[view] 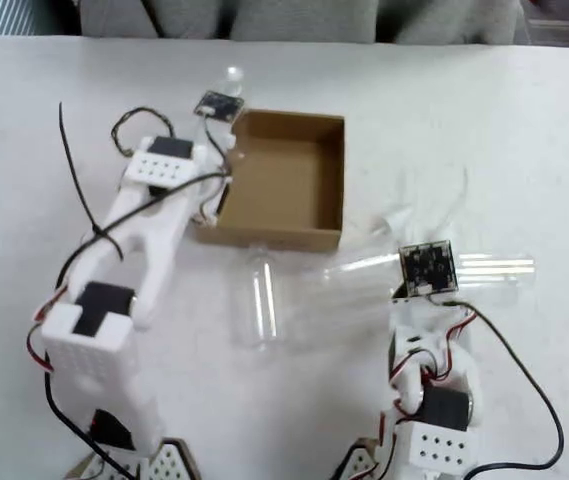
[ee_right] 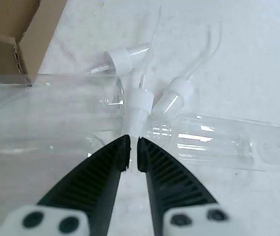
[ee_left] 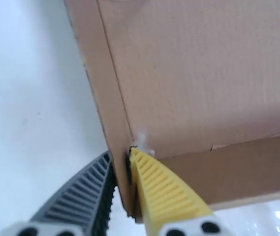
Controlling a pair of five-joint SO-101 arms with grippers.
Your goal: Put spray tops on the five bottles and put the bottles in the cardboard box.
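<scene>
The cardboard box (ee_left: 194, 73) stands open-topped with most of its plain brown floor showing. The left gripper (ee_left: 121, 155) is pressed together on one wall of it beside a corner, the grey finger outside and the yellow finger inside. A clear bottle (view: 232, 78) stands just beyond that gripper, inside the box. The right gripper (ee_right: 133, 142) has its black fingers drawn almost together and pinches the lower end of a white spray top (ee_right: 136, 105) at their tips. Ahead of those tips lie two more spray tops, one (ee_right: 122, 56) near the box corner and one (ee_right: 176, 96) with a curved tube, both loose on the table. A large clear bottle (ee_right: 51, 108) lies on its side touching the held top, between this gripper and the box. Another bottle (ee_right: 223, 142) lies on the gripper's other flank, also just beside the top. All of it rests on a white table (view: 484, 130), and grey upholstery (view: 304, 18) shows past the table's far edge.
</scene>
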